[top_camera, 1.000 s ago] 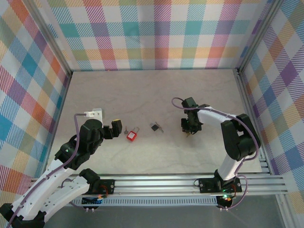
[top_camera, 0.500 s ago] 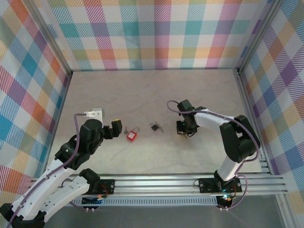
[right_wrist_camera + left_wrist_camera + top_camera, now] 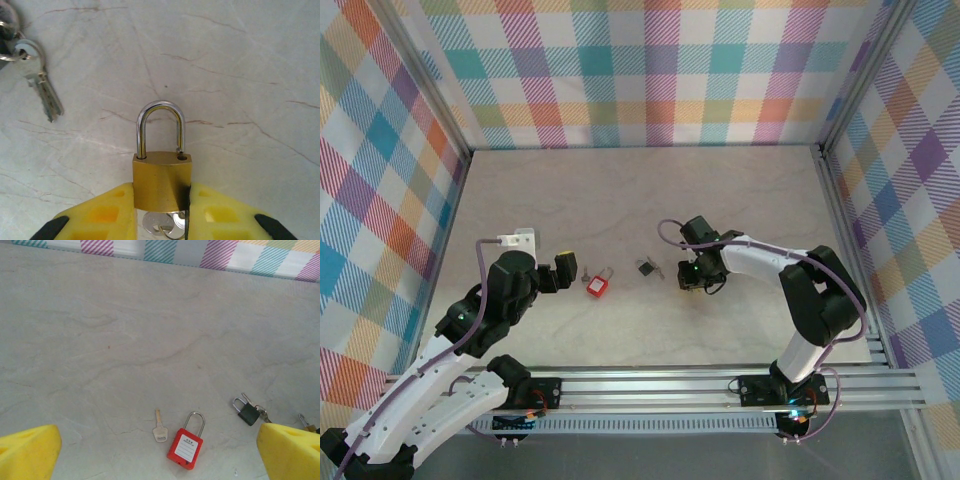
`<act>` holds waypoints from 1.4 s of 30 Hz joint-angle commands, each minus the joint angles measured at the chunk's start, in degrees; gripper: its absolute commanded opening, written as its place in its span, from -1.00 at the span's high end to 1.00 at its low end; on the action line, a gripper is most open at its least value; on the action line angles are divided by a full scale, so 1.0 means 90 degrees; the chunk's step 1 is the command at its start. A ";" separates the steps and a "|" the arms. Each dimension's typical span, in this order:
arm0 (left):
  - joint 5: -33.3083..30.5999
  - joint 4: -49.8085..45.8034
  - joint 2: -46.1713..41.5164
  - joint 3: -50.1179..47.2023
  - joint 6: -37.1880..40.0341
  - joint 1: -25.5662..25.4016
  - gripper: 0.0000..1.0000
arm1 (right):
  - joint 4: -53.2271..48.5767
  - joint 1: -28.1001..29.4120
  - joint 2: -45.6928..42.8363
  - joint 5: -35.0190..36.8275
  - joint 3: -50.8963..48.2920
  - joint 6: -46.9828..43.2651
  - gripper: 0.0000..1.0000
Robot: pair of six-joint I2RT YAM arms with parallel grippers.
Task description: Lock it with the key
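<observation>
My right gripper is shut on the body of a brass padlock, which I hold just above the table. Its steel shackle points away from me; the right leg sits lifted out of its hole. A key on a ring hangs from the padlock's underside between my yellow fingers. In the top view the right gripper is mid-table. My left gripper stands open, its yellow fingertips either side of a red padlock and a loose key.
A small black padlock with keys on a ring lies between the two grippers, also visible from the left wrist. One of its keys lies at the upper left in the right wrist view. Checked walls enclose the table.
The right arm has carried the brass padlock leftward across the table, closer to the black padlock. The left arm has stayed still.
</observation>
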 commanded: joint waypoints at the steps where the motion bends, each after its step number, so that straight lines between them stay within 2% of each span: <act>1: 0.0088 0.0045 0.0001 0.0044 0.0084 -0.0007 -0.99 | 0.0136 0.0062 -0.0226 -0.0135 -0.0059 -0.0143 0.52; 20: 0.0107 0.0031 0.0023 0.0046 0.0084 -0.0006 -0.99 | 0.0301 0.0082 -0.0283 -0.0402 -0.0159 -0.0111 0.52; 35: 0.0337 -0.0110 0.0391 0.0261 0.0004 -0.0007 -0.99 | 0.0740 0.0198 -0.0929 -0.0871 -0.0481 -0.0167 0.52; 42: 0.0650 -0.0295 0.0756 0.0683 -0.0384 -0.0007 -0.99 | 0.0936 0.0334 -0.1236 -0.1005 -0.0604 -0.0268 0.52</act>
